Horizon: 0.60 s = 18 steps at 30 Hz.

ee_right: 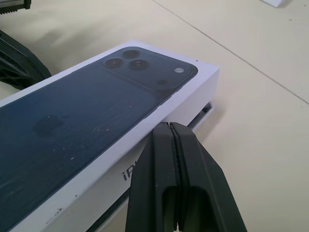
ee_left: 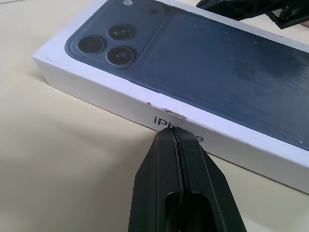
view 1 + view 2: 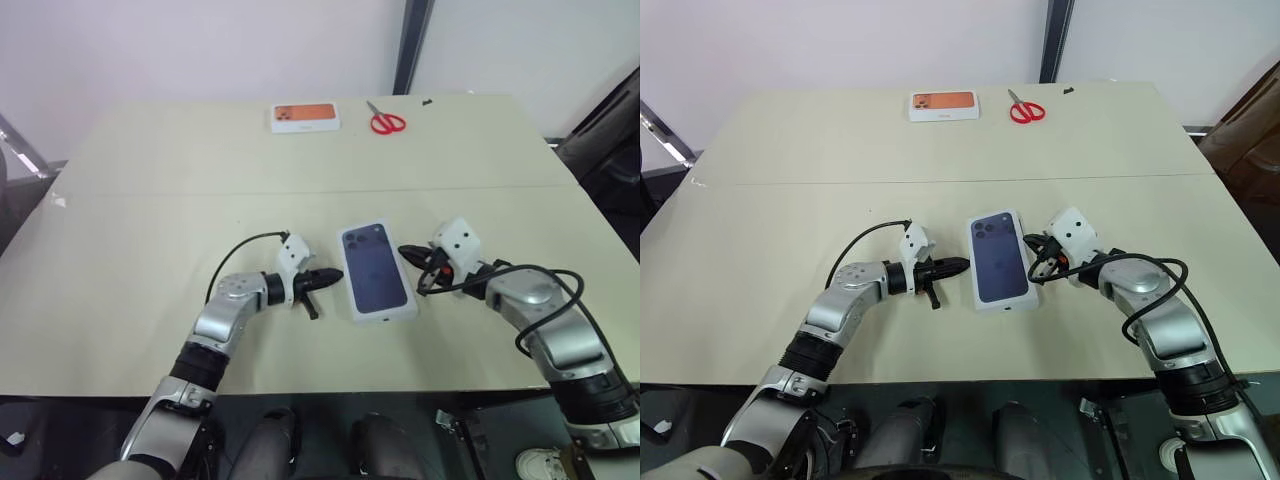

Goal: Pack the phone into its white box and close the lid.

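The lid (image 3: pixel 377 270), white with a dark blue phone printed on top, lies face up on the table's near middle, covering the white box. In the right wrist view a dark gap and a thin strip of the white box (image 1: pixel 202 115) show under one corner of the lid (image 1: pixel 96 111). The phone itself is hidden. My left gripper (image 3: pixel 338 275) is shut, its tip at the lid's left side wall (image 2: pixel 170 133). My right gripper (image 3: pixel 408 252) is shut too, its tip against the lid's right side wall (image 1: pixel 169 126). Neither holds anything.
An orange-printed white box (image 3: pixel 305 117) and red scissors (image 3: pixel 385 121) lie at the table's far edge. The beige table (image 3: pixel 150 220) has a seam across its middle, and its front edge runs just below my arms.
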Motion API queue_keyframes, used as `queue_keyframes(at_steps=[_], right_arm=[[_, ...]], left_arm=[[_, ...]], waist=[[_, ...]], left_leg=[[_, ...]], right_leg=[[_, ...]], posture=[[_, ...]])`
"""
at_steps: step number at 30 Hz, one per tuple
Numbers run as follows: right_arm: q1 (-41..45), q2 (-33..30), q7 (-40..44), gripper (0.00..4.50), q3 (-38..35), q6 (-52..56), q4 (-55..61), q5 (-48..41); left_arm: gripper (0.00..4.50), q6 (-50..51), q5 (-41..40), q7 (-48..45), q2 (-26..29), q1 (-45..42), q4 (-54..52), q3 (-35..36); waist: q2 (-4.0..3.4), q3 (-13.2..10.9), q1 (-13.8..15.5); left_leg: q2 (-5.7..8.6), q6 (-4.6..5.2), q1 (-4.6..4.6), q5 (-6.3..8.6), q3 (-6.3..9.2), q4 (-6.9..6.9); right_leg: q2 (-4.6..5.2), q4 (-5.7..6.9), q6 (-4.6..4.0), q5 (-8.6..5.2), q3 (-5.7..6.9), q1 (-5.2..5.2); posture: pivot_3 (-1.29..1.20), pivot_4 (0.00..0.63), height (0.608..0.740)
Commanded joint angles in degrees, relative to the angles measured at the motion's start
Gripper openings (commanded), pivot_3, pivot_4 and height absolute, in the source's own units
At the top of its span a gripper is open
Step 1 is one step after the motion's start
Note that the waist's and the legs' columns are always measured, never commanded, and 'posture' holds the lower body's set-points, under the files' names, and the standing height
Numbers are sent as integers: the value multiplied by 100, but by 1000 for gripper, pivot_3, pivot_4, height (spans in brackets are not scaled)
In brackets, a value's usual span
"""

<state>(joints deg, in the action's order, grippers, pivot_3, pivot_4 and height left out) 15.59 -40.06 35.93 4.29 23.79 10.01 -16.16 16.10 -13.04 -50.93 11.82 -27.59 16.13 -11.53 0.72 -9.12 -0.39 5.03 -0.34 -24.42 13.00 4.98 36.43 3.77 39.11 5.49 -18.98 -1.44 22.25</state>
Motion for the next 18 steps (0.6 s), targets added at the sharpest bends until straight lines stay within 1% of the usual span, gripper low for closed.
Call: queue_keyframes(at_steps=[1,6,9,15,18], right_arm=[[-81,31,79,31,-4,-39,234,133],[-117,60,129,31,-21,-109,196,326],[-74,113,150,31,-42,-82,177,360],[3,114,152,31,16,-152,62,639],[32,103,216,31,-1,-206,-20,723]], left_arm=[[0,-67,-63,10,-126,-173,-122,19],[0,67,-201,6,-188,-208,-218,120],[0,-68,-18,-31,-155,-132,-179,6],[0,136,-165,32,-231,-130,-350,105],[0,31,-114,24,-177,-165,-324,147]], waist=[[0,0,-6],[0,0,-12],[0,0,-13],[0,0,-11],[0,0,-9]], left_leg=[[0,0,0,0,0,0],[0,-3,0,-2,0,0],[0,-4,0,-2,0,0],[0,-5,0,-3,0,0],[0,-6,0,-3,0,0]], right_leg=[[0,0,0,0,0,1],[0,1,0,0,0,1],[0,1,0,0,0,2],[0,1,0,0,0,2],[0,1,0,0,0,1]], posture=[[0,150,734],[0,150,734],[0,150,734],[0,150,734],[0,150,734]])
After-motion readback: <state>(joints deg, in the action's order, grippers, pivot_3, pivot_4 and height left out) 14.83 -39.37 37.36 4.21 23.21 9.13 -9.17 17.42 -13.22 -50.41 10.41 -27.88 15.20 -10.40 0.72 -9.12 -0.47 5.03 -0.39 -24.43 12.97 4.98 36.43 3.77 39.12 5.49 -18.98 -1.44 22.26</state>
